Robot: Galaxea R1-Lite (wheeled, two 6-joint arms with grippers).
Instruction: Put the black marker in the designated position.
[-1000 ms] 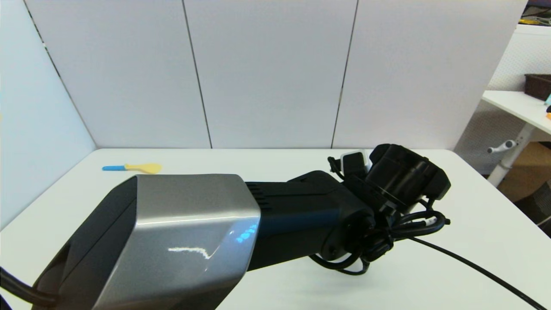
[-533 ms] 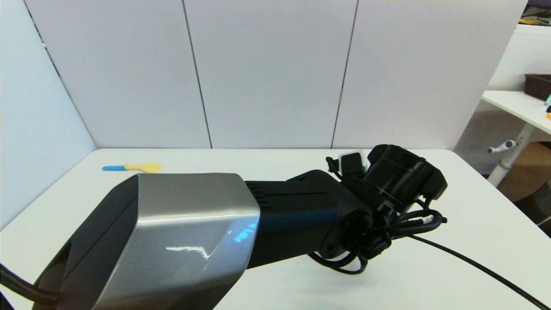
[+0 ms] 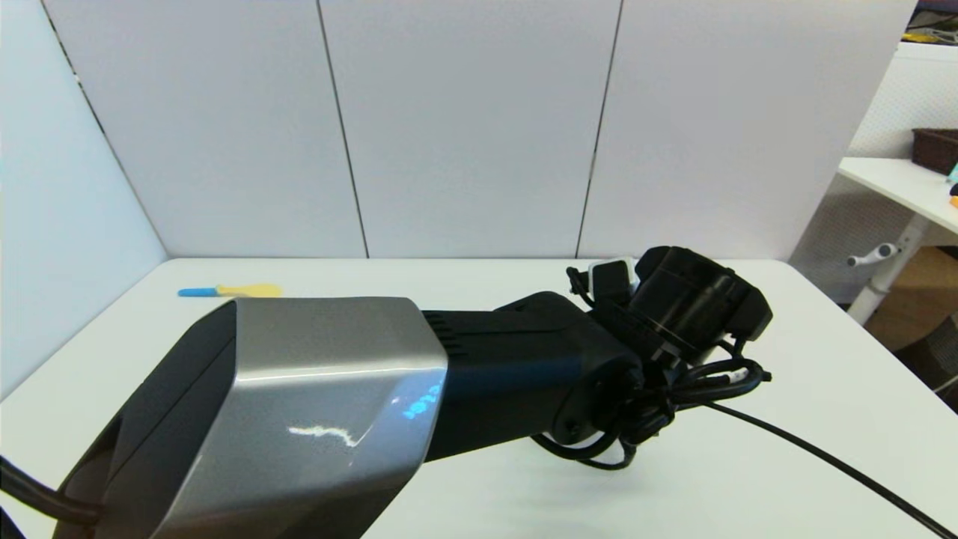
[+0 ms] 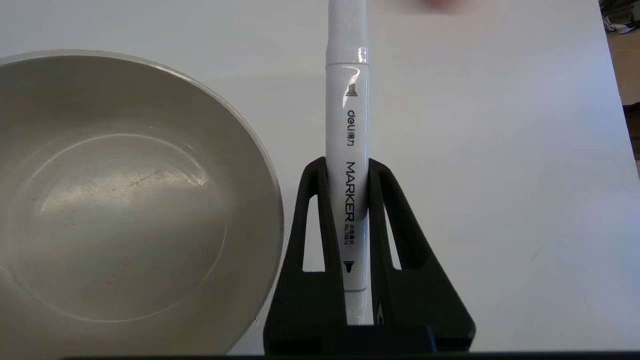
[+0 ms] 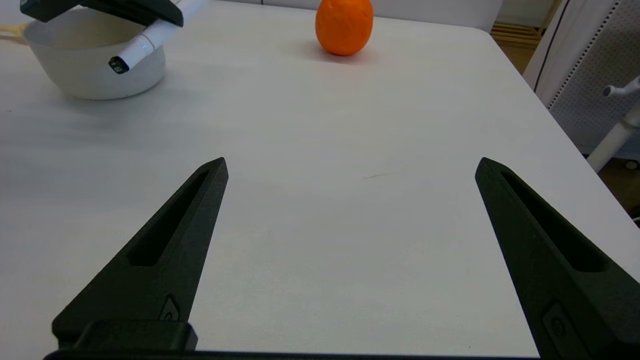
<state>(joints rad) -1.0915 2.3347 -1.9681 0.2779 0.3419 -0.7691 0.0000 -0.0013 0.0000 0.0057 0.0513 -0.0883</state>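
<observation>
Left wrist view: left gripper [image 4: 347, 172] jaws clamp the black marker [image 4: 347, 125] beside the bowl [image 4: 125, 200] — carrying underway, release next; right gripper [image 5: 350, 170] jaws agape.

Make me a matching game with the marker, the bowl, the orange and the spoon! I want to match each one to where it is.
Things:
1. black marker
2. bowl
3. orange
4. blue-handled spoon

Places:
A. lying at the far left of the table
B. clamped between the fingers of the left gripper
C. standing alone on the table, apart from the bowl
D. sitting on the table right beside the held marker

Pairs: 1-B, 2-D, 3-C, 4-A

The right gripper is open and holds nothing.
</observation>
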